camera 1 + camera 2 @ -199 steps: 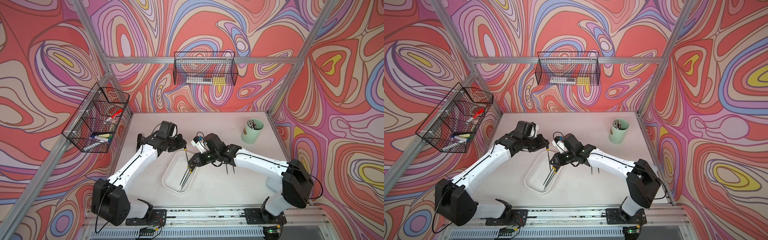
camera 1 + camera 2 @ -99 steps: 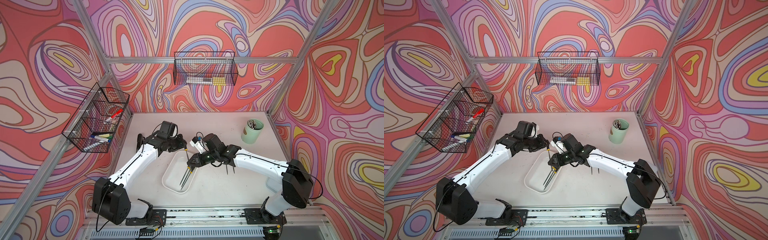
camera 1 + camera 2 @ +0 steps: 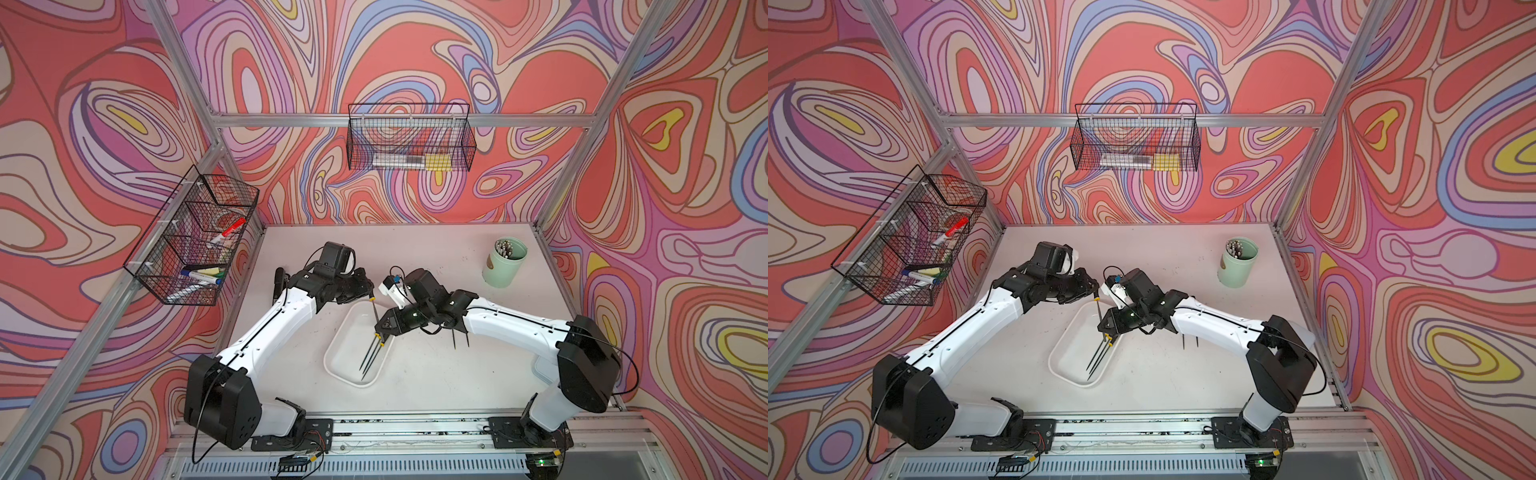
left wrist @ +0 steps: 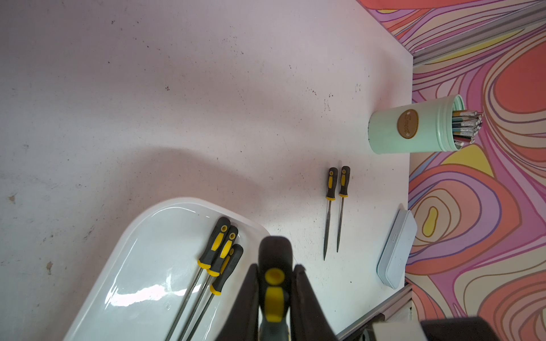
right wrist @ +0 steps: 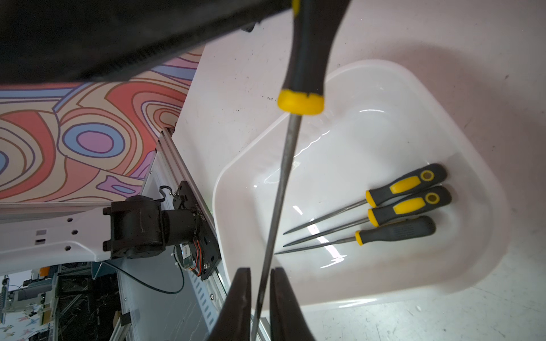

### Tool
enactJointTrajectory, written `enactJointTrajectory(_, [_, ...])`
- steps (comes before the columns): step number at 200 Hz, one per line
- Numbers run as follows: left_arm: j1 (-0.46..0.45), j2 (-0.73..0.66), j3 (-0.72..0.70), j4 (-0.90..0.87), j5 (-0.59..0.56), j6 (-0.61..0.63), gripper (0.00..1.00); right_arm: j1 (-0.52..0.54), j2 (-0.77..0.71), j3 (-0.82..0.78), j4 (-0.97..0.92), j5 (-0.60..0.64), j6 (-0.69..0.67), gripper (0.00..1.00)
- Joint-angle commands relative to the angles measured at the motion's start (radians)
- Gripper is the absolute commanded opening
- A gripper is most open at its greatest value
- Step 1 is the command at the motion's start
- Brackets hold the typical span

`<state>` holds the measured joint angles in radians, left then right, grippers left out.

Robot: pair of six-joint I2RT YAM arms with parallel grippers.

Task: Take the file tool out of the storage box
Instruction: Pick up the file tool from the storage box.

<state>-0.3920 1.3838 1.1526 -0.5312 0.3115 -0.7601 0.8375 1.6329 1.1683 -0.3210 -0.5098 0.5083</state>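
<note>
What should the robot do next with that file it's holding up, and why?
Probably the left hand should let go: it grips the file by the handle, while the right hand looks closed on the shaft above the box, ready to carry it off.

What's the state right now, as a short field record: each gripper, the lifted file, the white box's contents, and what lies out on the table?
left gripper: shut on the handle of the held file
right gripper: jaws close around the held file's metal shaft; whether clamped cannot be told
held file position: raised over the storage box, handle end up
in storage box: three files, side by side
on table: two files lying parallel; mint cup holding pens; light-blue case near the edge
</note>
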Motion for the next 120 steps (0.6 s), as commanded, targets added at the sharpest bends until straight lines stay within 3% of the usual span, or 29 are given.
enactJointTrajectory(1, [0.004, -0.005, 0.007, 0.03, 0.014, -0.004, 0.08, 0.005, 0.01, 0.021, 0.016, -0.002, -0.007, 0.1])
enactJointTrajectory(25, [0.004, -0.006, 0.005, 0.046, 0.026, -0.012, 0.08, 0.006, 0.016, 0.023, 0.022, 0.0, -0.003, 0.0])
enactJointTrajectory(49, [0.004, -0.011, 0.004, 0.058, 0.034, -0.015, 0.15, 0.006, 0.017, 0.029, 0.014, 0.011, -0.006, 0.0])
enactJointTrajectory(103, [0.005, -0.034, 0.003, 0.061, 0.026, 0.025, 0.87, 0.005, -0.008, 0.033, -0.079, 0.175, -0.019, 0.0])
enactJointTrajectory(120, [0.006, -0.044, 0.014, 0.024, -0.009, 0.056, 0.99, 0.005, -0.019, 0.034, -0.124, 0.237, -0.019, 0.0])
